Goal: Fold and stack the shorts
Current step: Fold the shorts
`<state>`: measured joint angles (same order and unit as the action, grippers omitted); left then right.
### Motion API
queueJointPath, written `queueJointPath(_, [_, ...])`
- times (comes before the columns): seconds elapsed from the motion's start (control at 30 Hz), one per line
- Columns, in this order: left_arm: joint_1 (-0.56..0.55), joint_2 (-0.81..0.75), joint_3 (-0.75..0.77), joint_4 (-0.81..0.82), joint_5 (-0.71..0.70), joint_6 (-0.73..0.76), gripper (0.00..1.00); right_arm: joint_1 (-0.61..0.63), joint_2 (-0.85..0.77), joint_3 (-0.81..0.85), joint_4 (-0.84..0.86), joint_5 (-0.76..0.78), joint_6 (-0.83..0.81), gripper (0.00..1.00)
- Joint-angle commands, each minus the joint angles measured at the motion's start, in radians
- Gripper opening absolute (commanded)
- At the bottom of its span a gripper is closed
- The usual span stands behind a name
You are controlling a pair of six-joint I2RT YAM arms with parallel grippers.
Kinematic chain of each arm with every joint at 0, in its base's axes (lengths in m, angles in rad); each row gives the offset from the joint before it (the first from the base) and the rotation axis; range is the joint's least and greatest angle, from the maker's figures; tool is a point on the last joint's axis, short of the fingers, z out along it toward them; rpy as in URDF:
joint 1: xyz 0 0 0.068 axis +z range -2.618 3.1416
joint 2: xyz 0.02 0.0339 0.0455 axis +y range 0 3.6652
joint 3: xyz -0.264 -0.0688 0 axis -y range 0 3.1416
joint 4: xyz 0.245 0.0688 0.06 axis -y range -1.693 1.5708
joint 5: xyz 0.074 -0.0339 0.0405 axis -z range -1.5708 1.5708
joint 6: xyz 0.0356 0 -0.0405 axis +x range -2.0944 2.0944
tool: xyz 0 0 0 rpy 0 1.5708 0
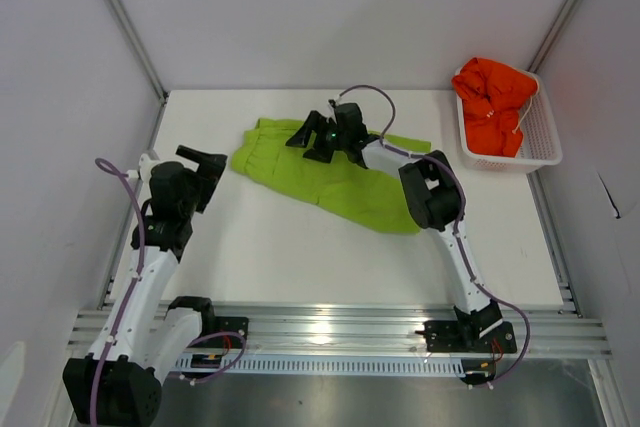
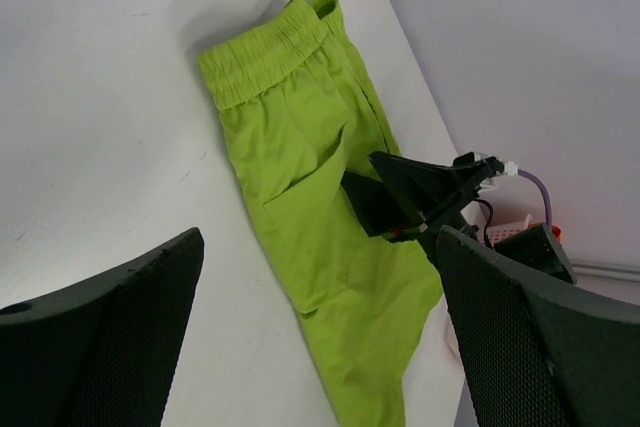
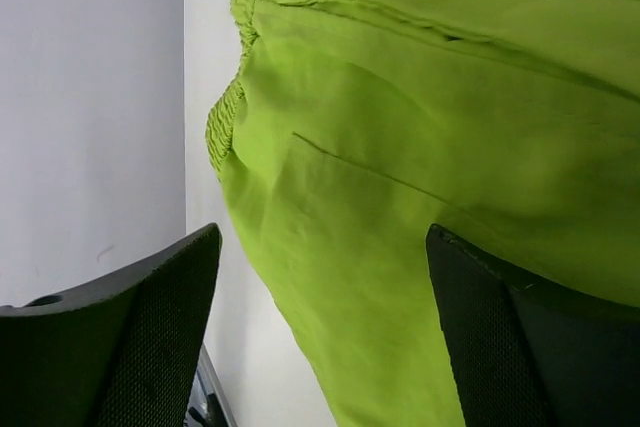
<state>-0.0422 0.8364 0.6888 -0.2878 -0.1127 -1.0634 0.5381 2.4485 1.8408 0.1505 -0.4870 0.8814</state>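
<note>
Your lime green soft fabric shorts (image 1: 330,185) lie spread on the white worktop (image 1: 300,262), near the white plastic mesh basket (image 1: 546,153), to its left, elastic waistband (image 2: 262,65) farthest from it. The bright orange-red shorts with white drawstrings (image 1: 492,102) sit bunched inside that basket. Your right claw (image 1: 308,144) hangs over the green pair, wide apart and gripping nothing; whether its tips brush the cloth is hard to tell. Your left claw (image 1: 207,173), also wide and empty, waits farther from the basket. The cloth looks light and limp and will likely sag: pinch the thicker waistband or a hem corner.
</note>
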Motion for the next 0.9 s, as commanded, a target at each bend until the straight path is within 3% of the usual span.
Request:
queueJointPath(0.0, [-0.002,-0.022,0.008,-0.017,-0.021,0.036,0.99,0.045,0.038,0.072,-0.226,-0.010,-0.031,0.84])
queueJointPath(0.1, [-0.002,-0.020,0.006,-0.014,-0.021,0.037,0.99,0.091,0.038,0.098,-0.484,0.039,-0.171,0.84])
queueJointPath(0.17, [-0.002,-0.017,-0.002,-0.008,-0.024,0.037,0.99,0.130,0.008,0.062,-0.537,0.030,-0.240,0.83])
queueJointPath(0.27, [-0.002,-0.005,-0.009,-0.001,-0.013,0.028,0.99,0.163,-0.083,-0.107,-0.513,-0.004,-0.275,0.82])
queueJointPath(0.43, [-0.002,0.004,-0.018,0.006,0.014,0.042,0.99,0.247,-0.213,-0.308,-0.592,-0.048,-0.473,0.81])
queueJointPath(0.57, [-0.002,0.015,-0.009,0.003,0.050,0.101,0.99,0.249,-0.385,-0.471,-0.666,0.048,-0.607,0.83])
queueJointPath(0.73, [-0.002,0.090,-0.023,0.025,0.103,0.164,0.99,0.137,-0.433,-0.465,-0.700,0.154,-0.673,0.86])
queueJointPath(0.87, [-0.002,0.188,-0.069,0.132,0.168,0.171,0.99,0.120,-0.531,-0.478,-0.605,0.154,-0.636,0.86])
